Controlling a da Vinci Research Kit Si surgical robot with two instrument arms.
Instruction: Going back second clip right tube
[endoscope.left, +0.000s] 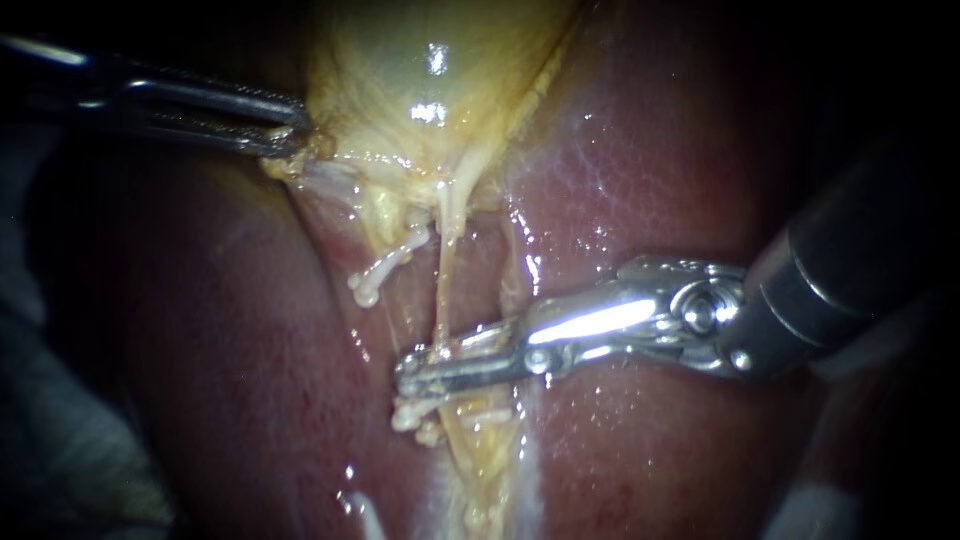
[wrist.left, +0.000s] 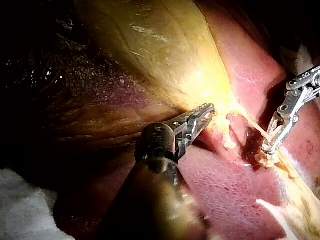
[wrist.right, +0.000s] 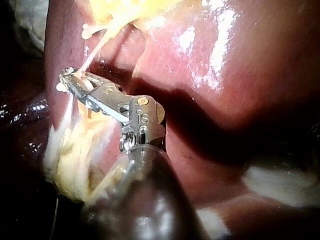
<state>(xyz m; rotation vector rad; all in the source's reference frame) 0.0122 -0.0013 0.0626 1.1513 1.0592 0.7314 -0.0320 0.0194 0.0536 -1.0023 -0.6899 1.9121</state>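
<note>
Item under inspection: the second clip (endoscope.left: 470, 345), a small white piece seated across the right tube (endoscope.left: 443, 280). It sits low on the tube, just above a lower clip (endoscope.left: 412, 415) on the same tube.

Right tube: a thin, pale yellow strand running from the foot of the gallbladder (endoscope.left: 420, 70) down over the liver (endoscope.left: 680, 180). It appears drawn taut. Judged soft, wet and slippery, and easily torn. It is not a thing to be pulled sideways.

Second clip: judged light and rigid. It can be dislodged if it is dragged along the tube.

Right instrument (endoscope.left: 415, 368): its jaws lie close together across the tube, clenched on the second clip from both sides. The right wrist view agrees, showing white material between the jaws.

Assessment: the hold should be released fully before any withdrawal. The exit should run straight back along the shaft's own line, clear of the tube and the lower clip.

Left instrument (endoscope.left: 290, 130): its jaws are closed on the edge of the gallbladder and hold it up and away. That hold appears to supply the tension on the tube.

Also noted: a further clip (endoscope.left: 385, 268) on the left tube, apart from the working site.
</note>
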